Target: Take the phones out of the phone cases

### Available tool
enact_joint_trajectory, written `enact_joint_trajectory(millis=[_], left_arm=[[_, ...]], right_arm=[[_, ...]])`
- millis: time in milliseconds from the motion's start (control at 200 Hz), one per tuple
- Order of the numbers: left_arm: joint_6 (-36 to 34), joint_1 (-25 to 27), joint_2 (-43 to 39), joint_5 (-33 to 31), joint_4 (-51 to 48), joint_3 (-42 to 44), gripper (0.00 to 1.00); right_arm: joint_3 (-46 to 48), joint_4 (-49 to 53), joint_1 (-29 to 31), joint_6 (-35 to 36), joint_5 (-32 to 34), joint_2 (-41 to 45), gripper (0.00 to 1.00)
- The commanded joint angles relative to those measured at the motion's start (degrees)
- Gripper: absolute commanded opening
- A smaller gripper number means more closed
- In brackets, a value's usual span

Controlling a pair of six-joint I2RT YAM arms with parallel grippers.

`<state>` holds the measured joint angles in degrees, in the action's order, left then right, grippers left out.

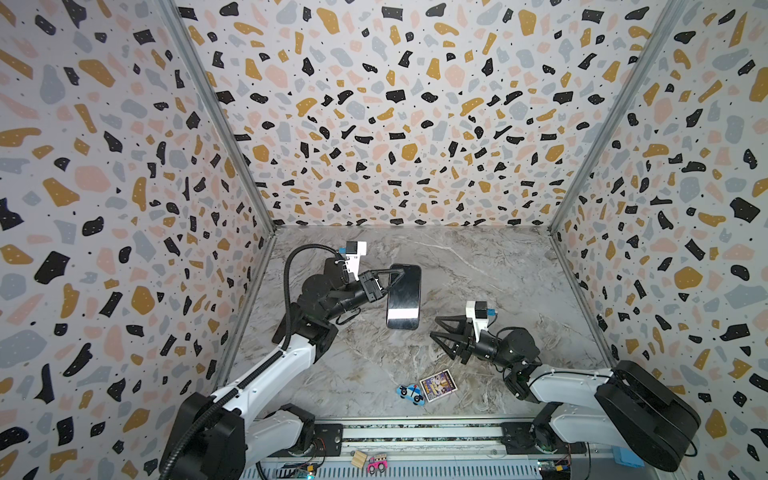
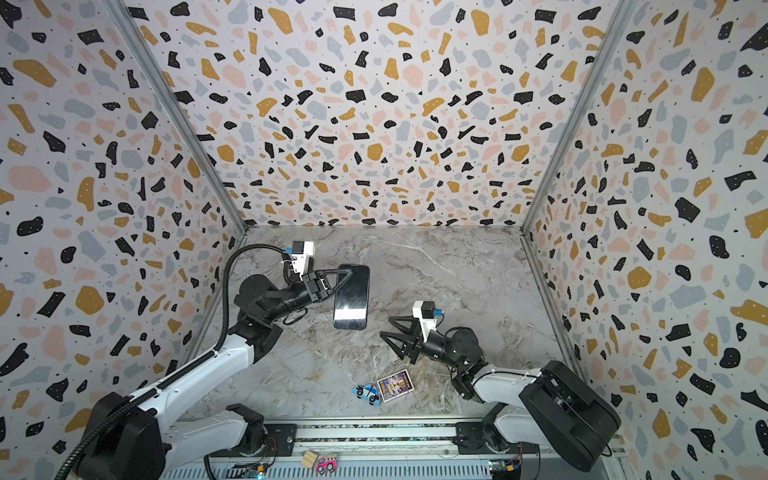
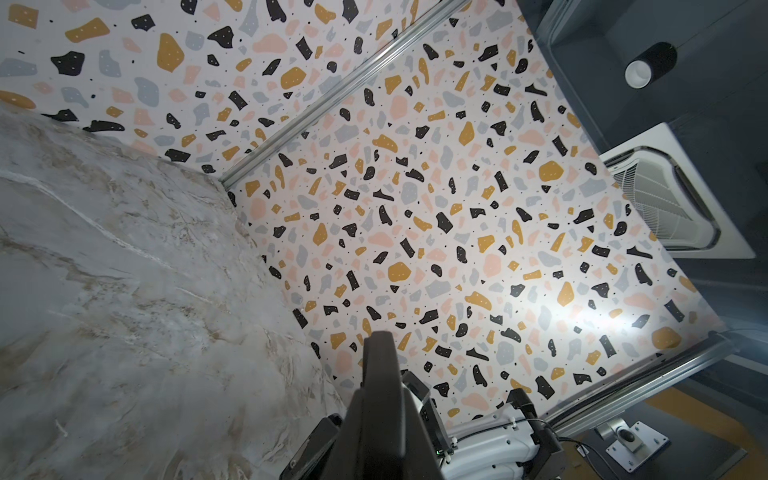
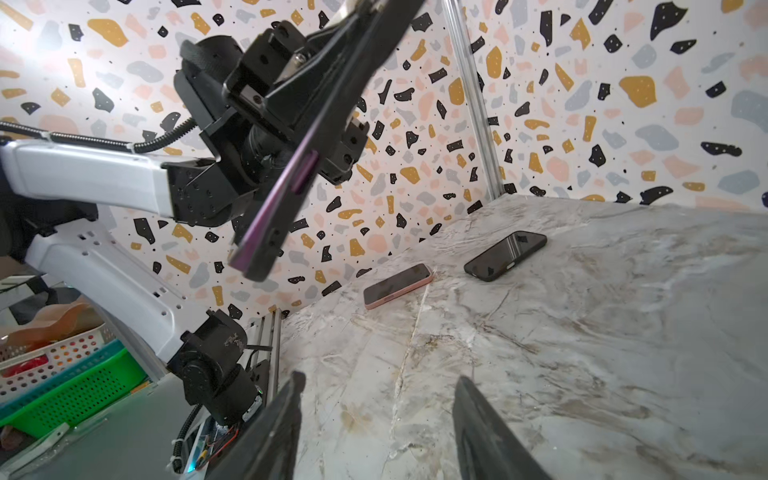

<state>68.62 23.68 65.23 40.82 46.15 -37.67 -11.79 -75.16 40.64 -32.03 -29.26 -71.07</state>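
- The phone (image 1: 404,298), a flat glossy black rectangle with a purple side edge, hangs raised above the grey marble-patterned desk (image 1: 478,270). Its screen faces up in both top views.
- The left fingers (image 1: 398,272) are pinched tight on the phone at its far corner, on the side toward the left arm. Nothing else touches it.
- In the right wrist view a black phone case (image 4: 291,208) shows as a dark band lying right against the phone's purple edge. I cannot tell how deep the phone sits in it.
- The right fingers (image 1: 439,320) stand wide apart and hold nothing. They sit near the phone's near end, just off its right corner, lower than it and clear of it, with the tips pointing toward it.
- The right wrist view shows two more slabs lying flat on the desk, below the level of the phone. One is a pink-rimmed, dark-faced, phone-shaped slab (image 4: 397,286) and the other a black phone-shaped slab (image 4: 505,255). They are near each other but apart.
- A colourful picture card (image 1: 438,386) and a small blue-and-white toy car (image 1: 411,392) lie just beside each other on the desk. They are well away from the phone, toward the arms' bases.
- In the left wrist view the left fingers appear as one closed black wedge against the speckled wall.
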Motion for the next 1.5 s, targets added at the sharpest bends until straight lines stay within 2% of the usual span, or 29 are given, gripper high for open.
enact_joint_trajectory(millis=[0, 200, 380, 791, 1497], left_arm=[[6.3, -0.1, -1.8, -2.8, 10.7, 1.4, 0.0], [10.6, 0.0, -2.8, -5.6, 13.3, 4.0, 0.0], [11.9, 0.0, -4.2, -8.3, 12.3, 5.5, 0.0], [12.1, 0.4, -4.7, -9.3, 11.9, 6.1, 0.0], [12.2, 1.0, -4.5, -9.3, 13.7, 7.0, 0.0]], right_arm=[[-2.2, 2.9, 1.3, -9.6, 0.6, 2.2, 0.6], [-5.3, 3.4, 2.9, -17.2, -1.7, 1.0, 0.6], [-7.0, -4.2, 4.7, -23.2, -3.2, -2.5, 0.6], [-9.2, -4.6, 9.0, -23.2, -2.0, -3.8, 0.6], [-11.7, -5.0, 8.4, -23.5, -0.6, -7.0, 0.6]])
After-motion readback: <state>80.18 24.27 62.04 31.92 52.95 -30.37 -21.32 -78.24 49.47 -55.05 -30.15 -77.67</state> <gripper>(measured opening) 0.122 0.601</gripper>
